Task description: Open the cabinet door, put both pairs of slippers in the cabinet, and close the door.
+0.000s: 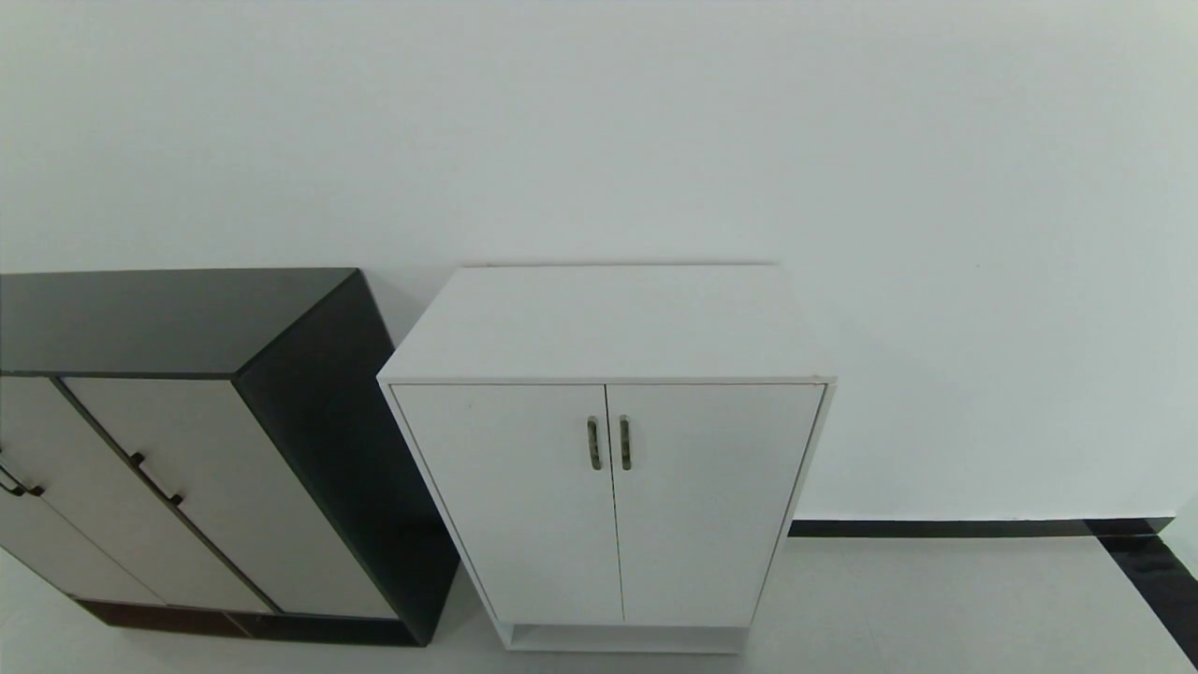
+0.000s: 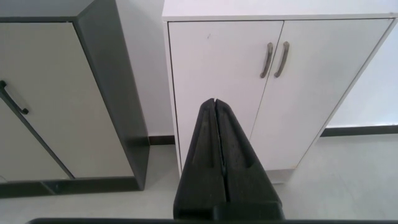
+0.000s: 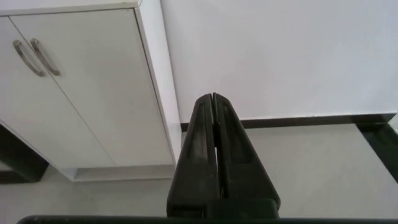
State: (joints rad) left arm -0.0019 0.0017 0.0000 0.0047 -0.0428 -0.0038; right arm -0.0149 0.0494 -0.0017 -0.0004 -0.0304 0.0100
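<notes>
Standing shut, white cabinet [image 1: 608, 487] sits just beside dark cabinet [image 1: 309, 412]. Left tool [image 2: 215, 102] & right tool [image 3: 213, 97]: each fully narrow, pressed together, holding nothing.

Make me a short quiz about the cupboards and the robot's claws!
1. True or false: both doors of the white wooden two-door cabinet are shut.
2. What stands to its left in the head view? A: black-framed cabinet with beige doors; B: chair; C: bin.
3. Fill in: the black left gripper and black right gripper are both ____.
Key: 1 true; 2 A; 3 shut.
</notes>
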